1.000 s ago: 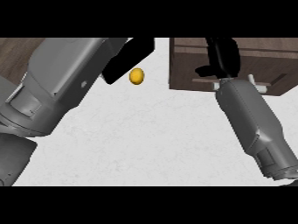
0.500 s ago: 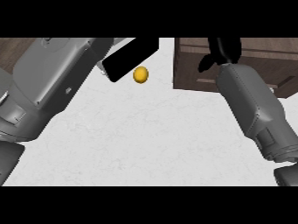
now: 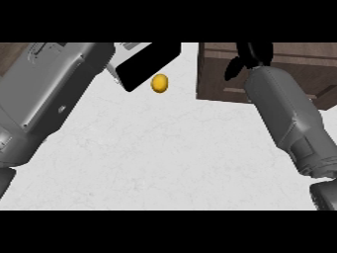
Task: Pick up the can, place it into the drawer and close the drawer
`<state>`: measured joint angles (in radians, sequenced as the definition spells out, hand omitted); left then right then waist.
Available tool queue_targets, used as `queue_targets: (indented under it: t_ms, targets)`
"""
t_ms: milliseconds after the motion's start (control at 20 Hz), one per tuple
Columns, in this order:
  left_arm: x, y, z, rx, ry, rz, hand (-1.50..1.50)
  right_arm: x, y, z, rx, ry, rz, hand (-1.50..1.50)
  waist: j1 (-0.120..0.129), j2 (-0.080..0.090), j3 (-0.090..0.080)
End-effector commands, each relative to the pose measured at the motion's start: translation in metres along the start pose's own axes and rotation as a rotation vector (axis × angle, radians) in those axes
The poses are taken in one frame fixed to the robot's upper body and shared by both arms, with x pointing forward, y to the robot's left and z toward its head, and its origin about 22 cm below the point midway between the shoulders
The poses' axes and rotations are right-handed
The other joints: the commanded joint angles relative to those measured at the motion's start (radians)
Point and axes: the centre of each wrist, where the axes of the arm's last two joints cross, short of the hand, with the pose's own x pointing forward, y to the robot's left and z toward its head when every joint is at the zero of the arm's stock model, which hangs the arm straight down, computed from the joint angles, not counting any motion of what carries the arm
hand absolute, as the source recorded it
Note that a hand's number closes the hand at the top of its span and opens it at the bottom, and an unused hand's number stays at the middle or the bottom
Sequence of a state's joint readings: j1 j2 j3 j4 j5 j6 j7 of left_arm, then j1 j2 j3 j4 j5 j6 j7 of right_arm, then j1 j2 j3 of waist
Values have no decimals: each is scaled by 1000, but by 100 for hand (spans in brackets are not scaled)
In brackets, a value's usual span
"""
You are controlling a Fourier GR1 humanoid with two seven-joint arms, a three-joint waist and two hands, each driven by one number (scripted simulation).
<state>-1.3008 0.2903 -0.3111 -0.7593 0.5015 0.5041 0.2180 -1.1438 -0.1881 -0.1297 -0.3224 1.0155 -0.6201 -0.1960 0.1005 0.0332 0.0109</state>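
Observation:
No can shows anywhere in the head view. The dark brown wooden drawer [image 3: 287, 74] lies at the upper right, seen from above. My right forearm reaches up across it, and my right hand [image 3: 248, 55] is over the drawer, cut off by the view's upper edge. My left hand [image 3: 147, 63] is out of view past the upper edge; the flat black shape at the top centre is the side of a box-like thing. It stands just above and to the left of a small yellow oval object [image 3: 160, 83] lying on the white counter [image 3: 163, 158].
My bulky left forearm [image 3: 47, 99] fills the left side of the view. A strip of dark wood floor [image 3: 3, 54] shows at the top left beyond the counter's edge. White counter spreads between the two arms.
My right hand has crept a little farther up over the drawer. The left arm has shifted slightly to the left. The yellow object has stayed where it was.

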Motion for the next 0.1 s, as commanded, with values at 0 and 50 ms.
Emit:
queue_targets:
  t_ms: [0, 50]
  targets:
    - [-8, 2, 9, -13, -4, 12, -150, 21, -34, -35, -141, 9, -133, -150, 30, -21, -9]
    - [-9, 6, 9, -10, 0, 1, -150, 37, -22, -31, -139, 3, -142, -150, 24, -23, -9]
